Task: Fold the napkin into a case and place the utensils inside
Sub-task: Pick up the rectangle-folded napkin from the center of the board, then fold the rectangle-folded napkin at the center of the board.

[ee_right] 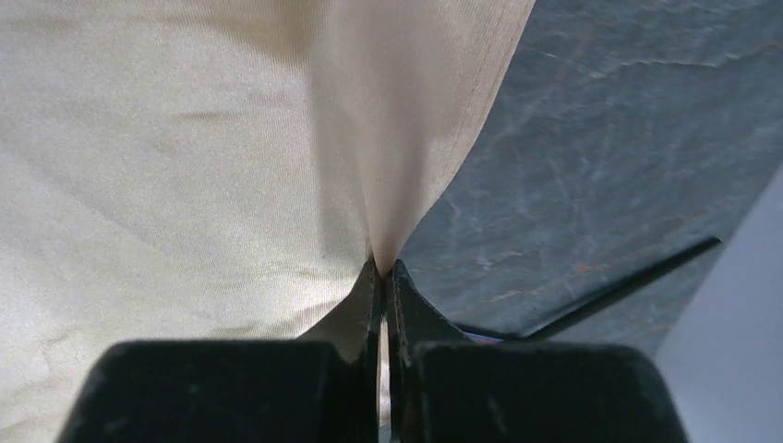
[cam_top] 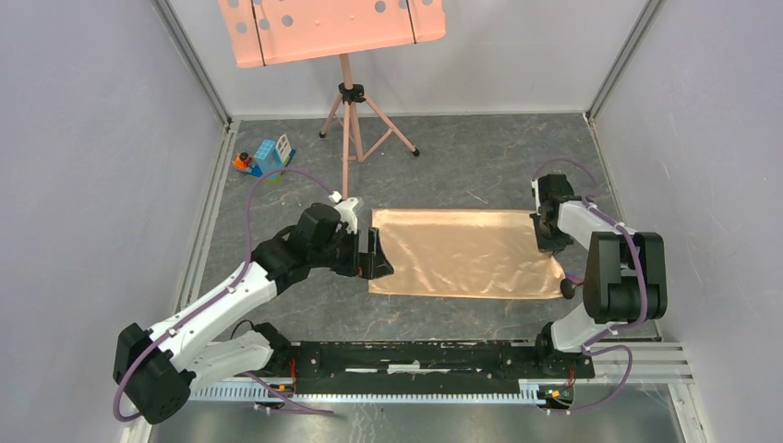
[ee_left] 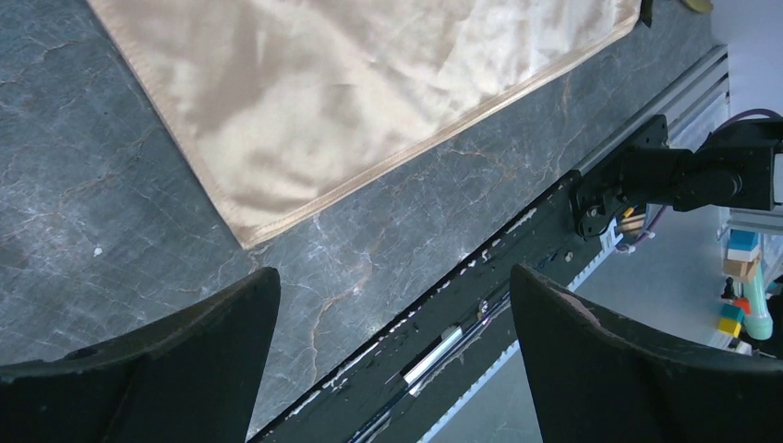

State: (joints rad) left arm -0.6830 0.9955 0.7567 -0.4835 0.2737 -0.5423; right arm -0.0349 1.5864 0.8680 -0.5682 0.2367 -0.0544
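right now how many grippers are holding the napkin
1: the right gripper, shut on the napkin's right edge. The left gripper is open by its left edge, holding nothing.

Dark grey marbled tabletop (cam_top: 480, 157) all round, pale veins running through it. Well beyond the left gripper (cam_top: 380, 256), a salmon-pink perforated stand tray (cam_top: 331, 29) sits on a pink tripod (cam_top: 349, 120), feet on the slab. Further out to that gripper's outer side, near the far corner, a small cluster of coloured toy blocks (cam_top: 268, 157). Pale lilac-grey walls: left wall (cam_top: 83, 166), back wall (cam_top: 517, 55), right wall (cam_top: 711, 120) just outside the right gripper (cam_top: 547, 242). A black rail (cam_top: 415, 358) lies on the near side of both. Soft, even light.
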